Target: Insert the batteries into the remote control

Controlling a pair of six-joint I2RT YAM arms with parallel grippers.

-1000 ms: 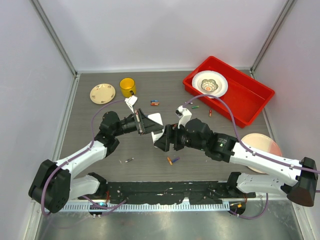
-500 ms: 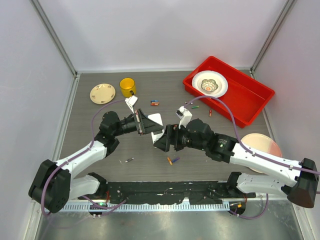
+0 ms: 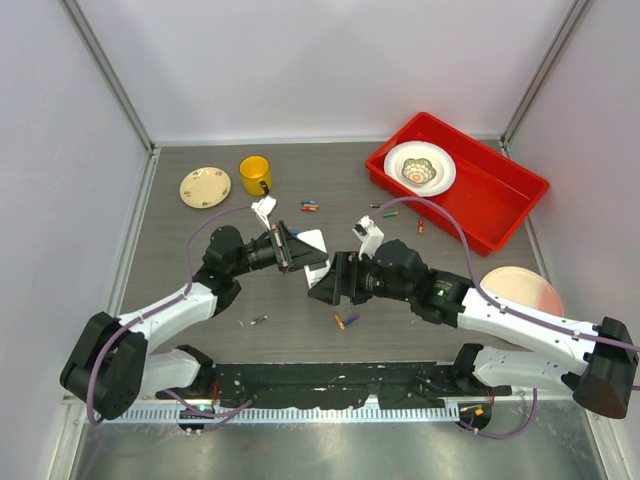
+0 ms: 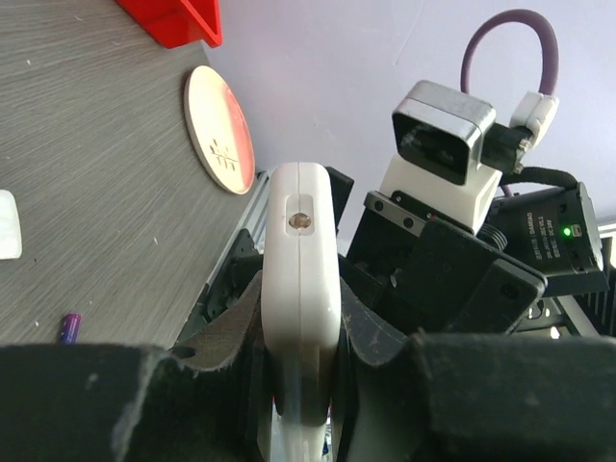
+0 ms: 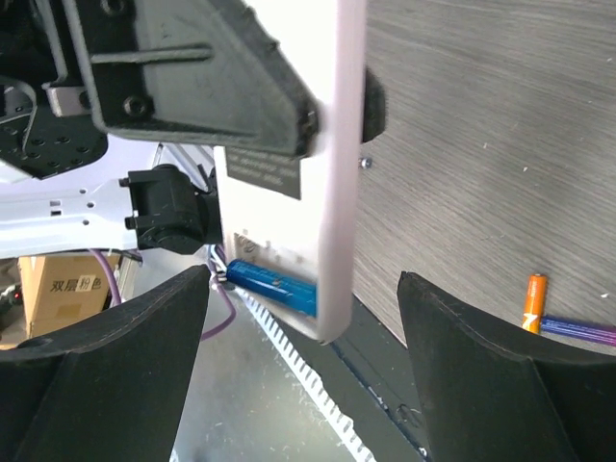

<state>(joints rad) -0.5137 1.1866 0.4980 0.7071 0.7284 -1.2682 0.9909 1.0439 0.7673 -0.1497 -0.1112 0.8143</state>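
My left gripper (image 3: 296, 250) is shut on the white remote control (image 3: 312, 243) and holds it above the table; in the left wrist view the remote (image 4: 300, 250) stands edge-on between my fingers. In the right wrist view the remote (image 5: 332, 164) shows its open compartment with one blue battery (image 5: 274, 282) in it. My right gripper (image 5: 303, 361) is open and empty, its jaws either side of the remote's end; it also shows in the top view (image 3: 322, 287). Loose batteries lie on the table: orange (image 5: 532, 300) and purple (image 5: 577, 329) together (image 3: 345, 321), others farther back (image 3: 310, 206).
A small white square piece (image 4: 8, 223) lies on the table. A yellow mug (image 3: 255, 174) and small plate (image 3: 205, 186) stand at the back left. A red tray (image 3: 495, 205) holds a bowl (image 3: 419, 167). A pink plate (image 3: 522, 290) lies at the right.
Both grippers have stayed nearly in place, the left still holding the remote. The right gripper stays open at the remote's end.
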